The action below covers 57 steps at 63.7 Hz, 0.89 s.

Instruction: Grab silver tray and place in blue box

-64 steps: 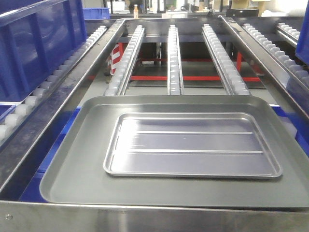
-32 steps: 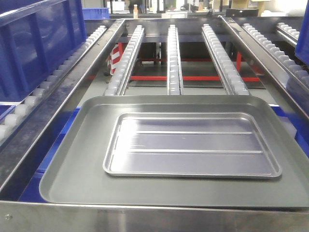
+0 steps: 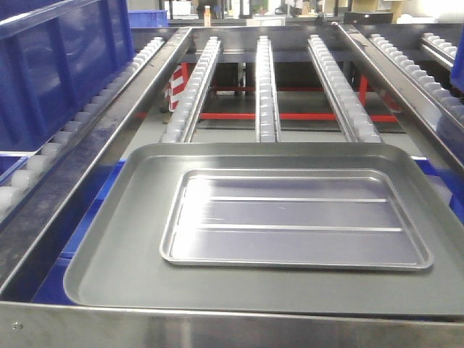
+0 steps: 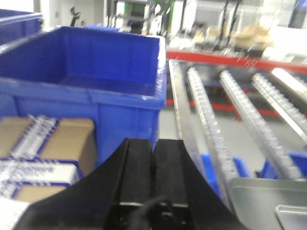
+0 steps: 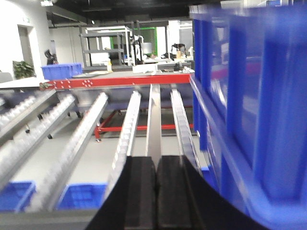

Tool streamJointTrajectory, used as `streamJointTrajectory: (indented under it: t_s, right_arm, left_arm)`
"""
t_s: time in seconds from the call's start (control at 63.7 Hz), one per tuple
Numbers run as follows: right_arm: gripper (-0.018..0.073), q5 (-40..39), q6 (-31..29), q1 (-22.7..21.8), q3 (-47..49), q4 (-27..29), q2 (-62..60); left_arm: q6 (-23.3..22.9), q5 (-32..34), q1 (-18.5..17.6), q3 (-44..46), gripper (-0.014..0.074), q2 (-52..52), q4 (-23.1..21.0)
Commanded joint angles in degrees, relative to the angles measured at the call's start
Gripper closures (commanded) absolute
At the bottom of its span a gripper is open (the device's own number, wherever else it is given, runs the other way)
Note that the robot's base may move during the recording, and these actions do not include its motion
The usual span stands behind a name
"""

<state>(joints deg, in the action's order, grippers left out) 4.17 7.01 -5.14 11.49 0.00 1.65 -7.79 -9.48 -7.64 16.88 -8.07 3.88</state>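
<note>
The silver tray (image 3: 297, 217), shiny with two ribs along its floor, lies flat inside a larger dull grey tray (image 3: 116, 254) in the front view. Its corner (image 4: 293, 215) shows at the lower right of the left wrist view. The blue box (image 3: 58, 65) stands on the left roller lane, and the left wrist view shows it open and empty (image 4: 96, 72). My left gripper (image 4: 154, 143) is shut with nothing in it, low beside the box and left of the trays. My right gripper (image 5: 156, 163) is shut and empty. Neither gripper appears in the front view.
Roller rails (image 3: 267, 87) run away behind the trays. Another ribbed blue crate (image 5: 249, 96) stands close on the right gripper's right. Cardboard boxes (image 4: 53, 139) sit left of the left gripper. Low blue bins (image 5: 81, 196) lie under the rails. A steel edge (image 3: 217, 330) crosses the front.
The front view has shifted slightly, so the trays and rails sit a little further right in the picture. The silver tray still lies in the grey tray as before.
</note>
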Motion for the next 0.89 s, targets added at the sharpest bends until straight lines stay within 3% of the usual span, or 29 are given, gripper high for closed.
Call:
streamJointTrajectory:
  t_s: [0.0,0.204,0.33,0.597,0.659,0.738,0.879]
  right_arm:
    - [0.0467,-0.1,0.1,0.4,6.7,0.0,5.3]
    - [0.0194,1.5,0.1,6.2,15.3,0.0,16.5]
    - [0.0096,1.6,0.1,13.1,18.4,0.0,23.0]
    - [0.0093,11.7,0.1,29.1,24.9,0.0,42.9]
    - [0.0093,14.9,0.1,30.4,27.1,0.3,46.9]
    - [0.0093,20.7,0.2,30.5,31.1,0.3,52.2]
    - [0.0093,30.9,3.8,30.2,37.7,0.0,60.5]
  left_arm:
    - [0.1,2.2,-1.2,6.7,0.0595,-6.9,1.2]
    - [0.1,1.8,-7.1,13.5,0.0288,-21.4,1.2]
    - [0.1,1.6,-15.3,16.2,0.028,-30.9,1.7]
    - [0.1,-4.6,-36.1,30.9,0.0281,-52.0,0.3]
    - [0.0,-8.7,-38.1,35.4,0.0281,-56.4,-2.6]
    - [-0.6,-18.4,-37.9,42.3,0.0281,-62.6,-5.8]
    - [-6.7,-30.1,-35.8,51.4,0.0281,-71.5,-3.9]
